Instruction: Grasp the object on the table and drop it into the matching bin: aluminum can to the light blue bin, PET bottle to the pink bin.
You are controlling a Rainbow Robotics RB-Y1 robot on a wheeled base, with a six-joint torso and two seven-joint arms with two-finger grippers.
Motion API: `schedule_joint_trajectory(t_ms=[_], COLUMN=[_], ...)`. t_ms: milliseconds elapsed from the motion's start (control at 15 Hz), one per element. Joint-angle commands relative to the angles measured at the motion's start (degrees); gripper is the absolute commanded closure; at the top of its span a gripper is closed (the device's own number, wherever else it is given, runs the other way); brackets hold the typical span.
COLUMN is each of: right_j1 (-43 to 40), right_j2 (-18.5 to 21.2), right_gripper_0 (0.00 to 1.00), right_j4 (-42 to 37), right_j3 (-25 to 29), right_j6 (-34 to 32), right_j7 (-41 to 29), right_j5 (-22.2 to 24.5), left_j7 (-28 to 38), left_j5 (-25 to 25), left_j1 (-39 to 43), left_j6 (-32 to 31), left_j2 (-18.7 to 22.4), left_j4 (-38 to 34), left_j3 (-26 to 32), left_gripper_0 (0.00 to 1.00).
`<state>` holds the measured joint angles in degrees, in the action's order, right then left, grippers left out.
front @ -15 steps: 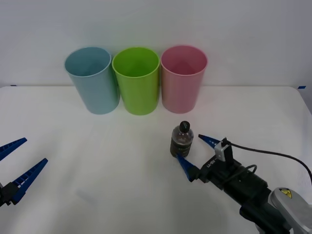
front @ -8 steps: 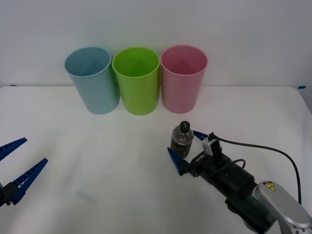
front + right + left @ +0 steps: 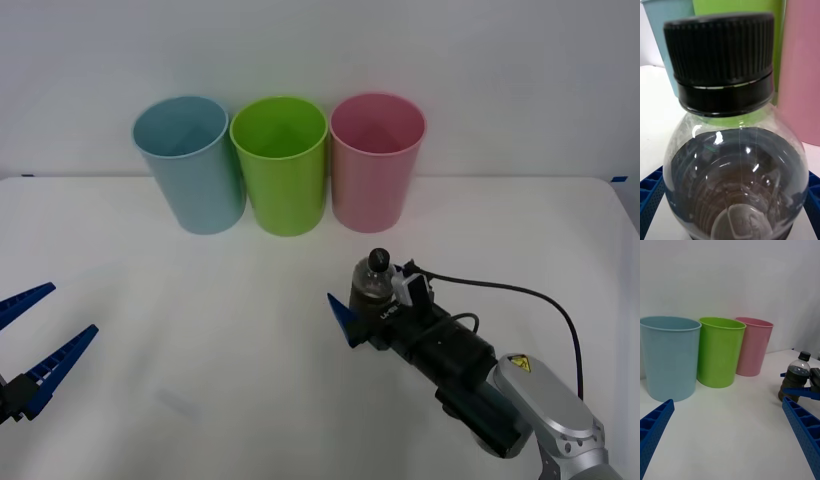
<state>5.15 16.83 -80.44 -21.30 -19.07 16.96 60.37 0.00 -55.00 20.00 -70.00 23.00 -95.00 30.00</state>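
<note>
The PET bottle [image 3: 372, 284], small and clear with a black cap and dark label, stands upright on the white table [image 3: 200, 330] in front of the pink bin [image 3: 376, 160]. My right gripper [image 3: 372, 292] is open, one blue finger on each side of the bottle. Up close in the right wrist view the bottle [image 3: 733, 150] sits between the fingers [image 3: 649, 195]. The light blue bin [image 3: 190, 165] stands at the back left. My left gripper [image 3: 42, 332] waits open at the table's left edge. The left wrist view takes in the bottle [image 3: 795, 375], pink bin [image 3: 752, 347] and light blue bin [image 3: 668, 356].
A green bin [image 3: 280, 165] stands between the light blue and pink bins, the three side by side along the table's far edge by the white wall. The right arm's black cable [image 3: 520, 295] loops above the table behind the gripper.
My right gripper has slid forward and to the left, so its open fingers now straddle the bottle. The bottle and the left arm have not moved.
</note>
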Motion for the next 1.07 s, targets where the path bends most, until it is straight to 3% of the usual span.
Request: schedule_joint_trajectory(t_ms=[67,533,600,667,733,800,1067], right_j1=[0.03,-0.06,-0.06,-0.06,-0.06,-0.06,-0.06], right_j2=[-0.57,-0.92,-0.84,-0.84,-0.84,-0.84,-0.84], right_gripper_0=[0.0,0.0,0.14,0.66,0.9,1.0,1.0], right_j4=[-0.07,0.02,0.02,0.02,0.02,-0.07,-0.07], right_j3=[-0.15,-0.15,-0.15,-0.15,-0.23,-0.23,-0.15], right_j6=[0.17,0.53,0.53,0.61,0.53,0.53,0.44], right_j7=[-0.08,0.09,0.09,0.09,0.18,0.18,0.18], right_j5=[0.01,0.1,0.1,0.1,0.1,0.1,0.1], left_j7=[0.0,0.0,0.0,0.0,0.0,0.0,0.0], left_j5=[0.0,0.0,0.0,0.0,0.0,0.0,0.0], left_j1=[0.0,0.0,0.0,0.0,0.0,0.0,0.0], left_j6=[0.0,0.0,0.0,0.0,0.0,0.0,0.0], left_j2=[0.0,0.0,0.0,0.0,0.0,0.0,0.0], left_j4=[0.0,0.0,0.0,0.0,0.0,0.0,0.0], left_j3=[0.0,0.0,0.0,0.0,0.0,0.0,0.0], left_gripper_0=[0.0,0.0,0.0,0.0,0.0,0.0,0.0])
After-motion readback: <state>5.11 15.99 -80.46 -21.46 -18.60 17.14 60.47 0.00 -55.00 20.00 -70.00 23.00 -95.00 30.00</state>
